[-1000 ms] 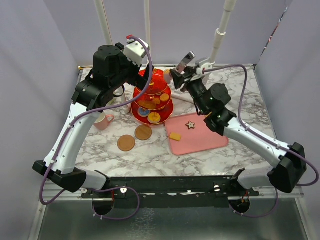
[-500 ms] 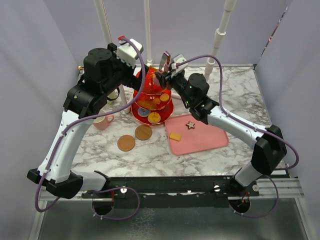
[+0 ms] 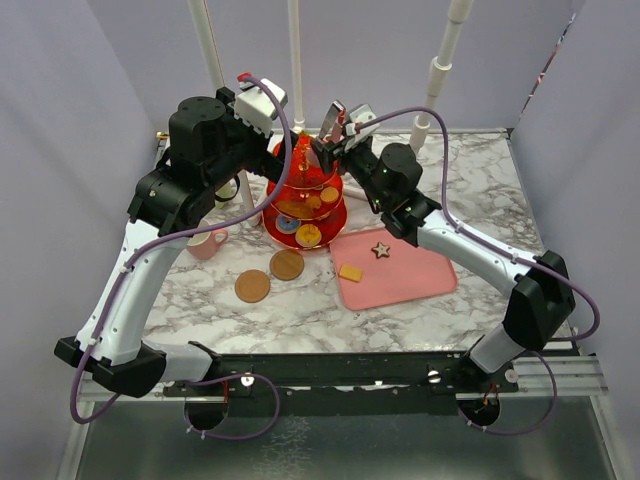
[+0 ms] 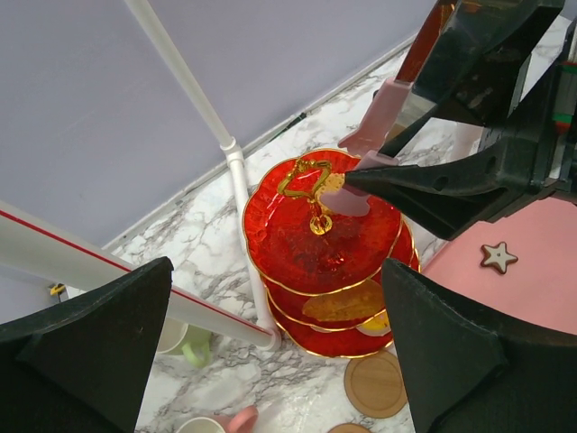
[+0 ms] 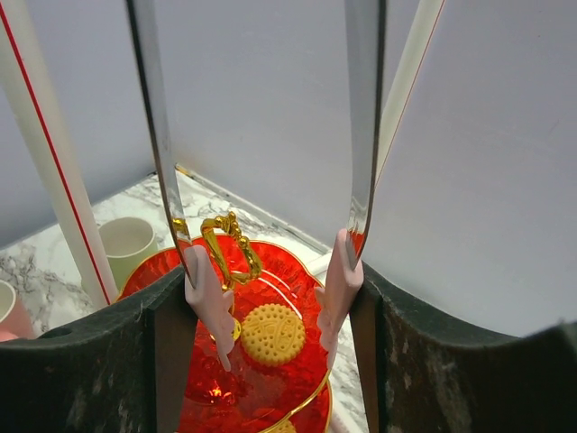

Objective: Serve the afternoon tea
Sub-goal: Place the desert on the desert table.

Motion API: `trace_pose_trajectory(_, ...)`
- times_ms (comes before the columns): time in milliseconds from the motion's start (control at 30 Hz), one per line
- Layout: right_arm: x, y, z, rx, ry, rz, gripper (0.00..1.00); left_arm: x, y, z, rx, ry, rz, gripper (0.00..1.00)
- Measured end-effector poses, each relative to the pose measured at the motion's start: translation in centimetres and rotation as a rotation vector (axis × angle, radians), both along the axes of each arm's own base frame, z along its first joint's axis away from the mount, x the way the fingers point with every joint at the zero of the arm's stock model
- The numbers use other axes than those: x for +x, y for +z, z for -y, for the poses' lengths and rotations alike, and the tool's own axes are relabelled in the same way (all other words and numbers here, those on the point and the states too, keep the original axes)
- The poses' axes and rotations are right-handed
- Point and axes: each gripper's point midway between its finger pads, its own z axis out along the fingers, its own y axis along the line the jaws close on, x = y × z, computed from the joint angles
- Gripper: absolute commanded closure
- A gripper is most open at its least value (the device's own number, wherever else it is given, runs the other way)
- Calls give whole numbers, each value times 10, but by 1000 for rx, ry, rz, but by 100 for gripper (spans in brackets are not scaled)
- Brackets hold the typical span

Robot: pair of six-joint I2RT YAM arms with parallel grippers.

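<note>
Tea stand (image 3: 305, 195) sits at the table's back centre seen from above; two cookies (image 3: 350, 272) lie unserved on the pink tray (image 3: 400, 275), and the coasters (image 3: 287, 264) are bare. Left wrist: left gripper (image 4: 277, 266) spread wide, empty. Right wrist: right gripper (image 5: 275, 280) parted around a round cookie (image 5: 273, 334) lying on the top tier.
</note>
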Motion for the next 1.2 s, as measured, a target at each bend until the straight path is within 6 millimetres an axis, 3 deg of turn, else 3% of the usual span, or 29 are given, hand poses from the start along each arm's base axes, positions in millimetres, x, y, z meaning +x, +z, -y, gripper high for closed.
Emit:
trace_pose_trajectory(200, -21, 17, 17, 17, 7, 19, 37, 0, -1, 0, 2, 0, -5, 1)
trace_pose_trajectory(367, -59, 36, 46, 51, 33, 27, 36, 3, -6, 2, 8, 1, -17, 1)
trace_pose_trajectory(467, -83, 30, 63, 68, 52, 8, 37, 6, -11, 3, 15, 0, -30, 1)
trace_pose_trajectory(600, -107, -14, 75, 47, 84, -81, 37, 10, -19, 6, 27, -4, -54, 1)
trace_pose_trajectory(767, -124, -97, 80, -28, 110, -242, 37, 13, -25, 9, 36, -7, -70, 1)
trace_pose_trajectory(867, -131, -135, 82, -62, 113, -314, 37, 13, -25, 8, 37, -8, -69, 1)
trace_pose_trajectory(1033, -140, -174, 84, -85, 128, -375, 37, 12, -22, 8, 37, -9, -64, 1)
trace_pose_trajectory(1200, -149, -198, 85, -89, 160, -382, 35, 12, -20, 8, 38, -9, -58, 1)
